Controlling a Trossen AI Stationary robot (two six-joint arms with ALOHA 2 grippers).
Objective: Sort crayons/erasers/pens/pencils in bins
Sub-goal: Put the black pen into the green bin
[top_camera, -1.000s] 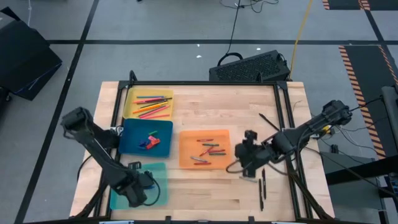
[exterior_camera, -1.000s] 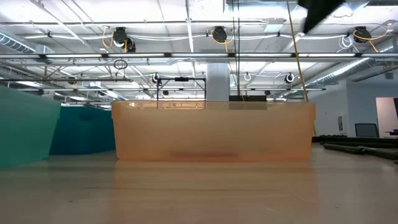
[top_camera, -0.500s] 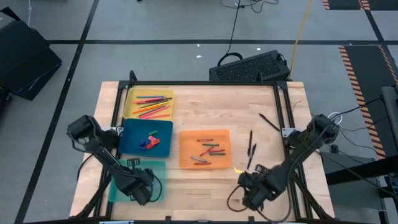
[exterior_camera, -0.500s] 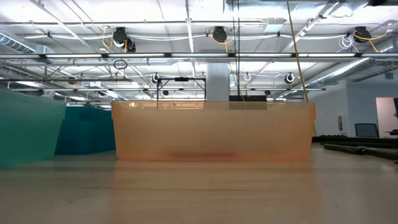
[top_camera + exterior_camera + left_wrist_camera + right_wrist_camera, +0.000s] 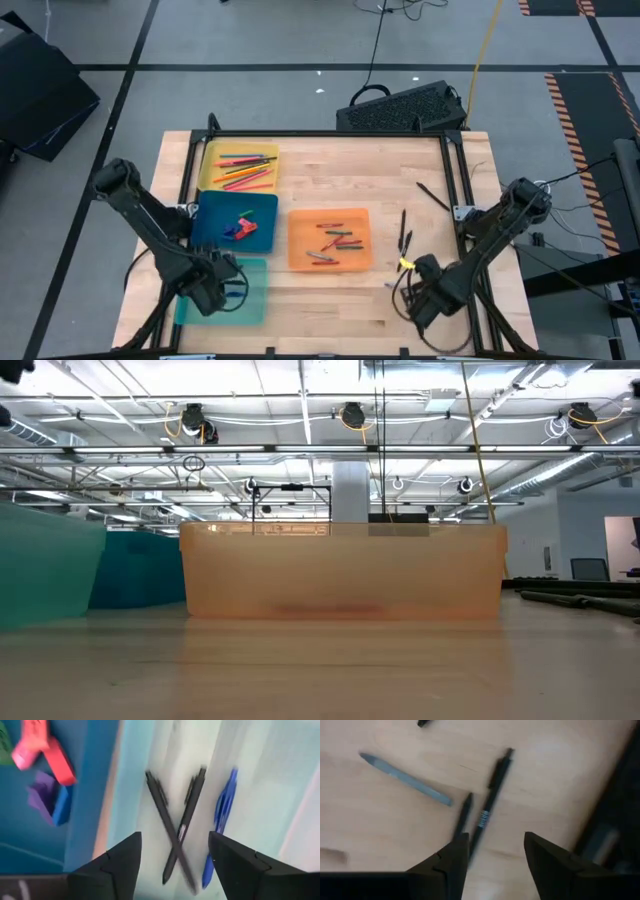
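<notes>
Jaws of the left gripper stood spread over the teal bin, lower left, above three pens; right gripper, jaws spread, hovered over two black pens on the desk, lower right.

both arms are dark, nearly black, built of slim straight links joined by bulkier rounded joint housings. the left arm ends in a blocky black wrist with thin dark cable looped beside it. the right arm carries a small yellow mark near its wrist and loose black cable curling under it. in the wrist views each gripper's fingers are matte black, broad and angular, with faceted edges.
</notes>
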